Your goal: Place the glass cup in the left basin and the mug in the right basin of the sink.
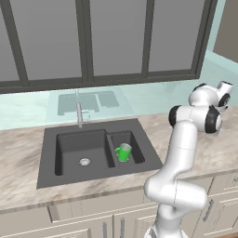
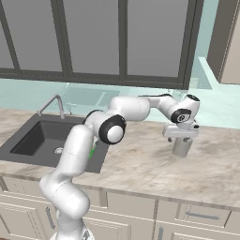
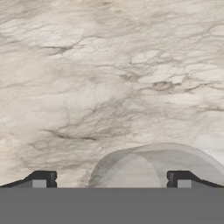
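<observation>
The glass cup [image 2: 181, 149], a see-through greyish tumbler, stands upright on the marble counter to the right of the sink [image 1: 93, 126]. My gripper [image 2: 181, 140] points down right over it, open. In the hand view the glass cup [image 3: 153, 168] rises at the bottom between the two fingertips [image 3: 43, 178], nearer the right one, and nothing is gripped. The green mug [image 1: 123, 152] stands in the narrower right basin [image 1: 135, 145]; in the right base view a sliver of the mug [image 2: 92, 151] shows behind the arm. The wider left basin [image 1: 76, 145] holds nothing but its drain [image 1: 84, 161].
A slim silver faucet [image 1: 79, 114] stands behind the sink. Dark-framed windows run along the back wall over a pale green sill. The marble counter [image 2: 140, 164] stretches around the cup, and its front edge lies close to the base. A cabinet [image 2: 229, 42] stands at the far right.
</observation>
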Robot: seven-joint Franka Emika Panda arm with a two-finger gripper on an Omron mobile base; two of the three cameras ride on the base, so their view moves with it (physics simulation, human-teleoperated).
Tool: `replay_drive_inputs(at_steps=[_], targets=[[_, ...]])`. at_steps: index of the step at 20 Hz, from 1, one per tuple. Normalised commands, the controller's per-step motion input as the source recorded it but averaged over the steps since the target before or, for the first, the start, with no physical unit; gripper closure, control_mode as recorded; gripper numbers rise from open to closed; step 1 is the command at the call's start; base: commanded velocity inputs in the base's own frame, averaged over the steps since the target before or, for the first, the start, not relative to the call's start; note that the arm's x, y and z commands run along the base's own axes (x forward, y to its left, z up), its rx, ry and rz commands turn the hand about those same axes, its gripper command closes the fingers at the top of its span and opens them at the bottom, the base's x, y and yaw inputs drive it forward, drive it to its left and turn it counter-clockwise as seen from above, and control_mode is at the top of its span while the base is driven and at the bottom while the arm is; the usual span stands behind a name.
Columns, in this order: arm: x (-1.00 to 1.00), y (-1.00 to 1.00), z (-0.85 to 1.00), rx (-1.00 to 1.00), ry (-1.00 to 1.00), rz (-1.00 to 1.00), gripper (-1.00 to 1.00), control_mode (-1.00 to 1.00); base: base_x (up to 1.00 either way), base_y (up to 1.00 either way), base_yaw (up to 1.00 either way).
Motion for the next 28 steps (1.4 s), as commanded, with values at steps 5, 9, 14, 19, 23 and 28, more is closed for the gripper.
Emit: replay_drive_inputs(at_steps=[5,9,14,19,23,28], targets=[[-0.27,0.03,-0.13,0.0,-0.08,0.0,1.0,-1.0,0.0,0.0,0.0],[-0.33,0.04,-0.09,0.0,-0.09,0.0,1.0,-1.0,0.0,0.0,0.0],[-0.21,0.18,-0.19,0.0,-0.02,0.0,1.0,-1.0,0.0,0.0,0.0],[-0.18,0.32,-0.04,0.0,-0.04,0.0,1.0,-1.0,0.0,0.0,0.0],[-0.17,0.38,0.2,0.0,-0.01,0.0,1.0,-1.0,0.0,0.0,0.0],[-0.14,0.33,0.39,0.0,0.0,0.0,1.0,-1.0,0.0,0.0,0.0]])
